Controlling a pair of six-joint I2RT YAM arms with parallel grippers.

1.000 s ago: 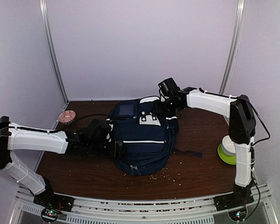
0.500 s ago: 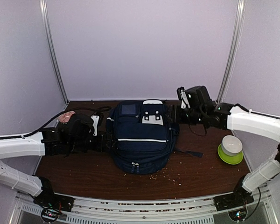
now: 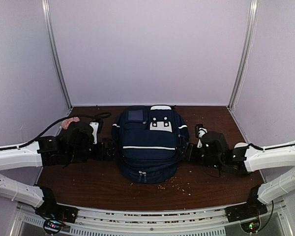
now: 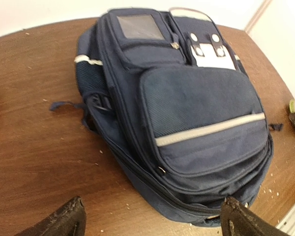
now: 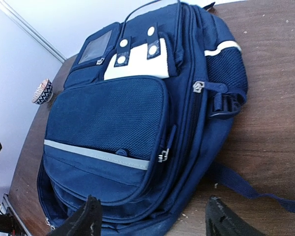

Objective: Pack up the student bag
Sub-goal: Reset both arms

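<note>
The student bag [image 3: 147,142], navy blue with thin white stripes and white patches near its top, lies flat in the middle of the brown table, its zippers closed as far as I can see. My left gripper [image 3: 110,149] hovers low just off its left side, open, touching nothing. In the left wrist view the bag [image 4: 187,113] fills the frame beyond the wide-spread gripper [image 4: 152,223]. My right gripper [image 3: 187,151] sits just off the bag's right side, open and empty. The right wrist view shows the bag [image 5: 123,113] ahead of the spread gripper [image 5: 155,221].
A small patterned bowl [image 3: 69,121] stands at the back left, also in the right wrist view [image 5: 42,91]. A white bowl on a green plate [image 3: 240,146] peeks out behind my right arm. Crumbs [image 3: 179,186] lie scattered by the bag's near end. A loose strap [image 5: 250,189] trails right.
My left gripper let go of the bag's left side, opened wide and drew back. My right arm swung from the bag's top down to its right side. The bag settled flatter.
</note>
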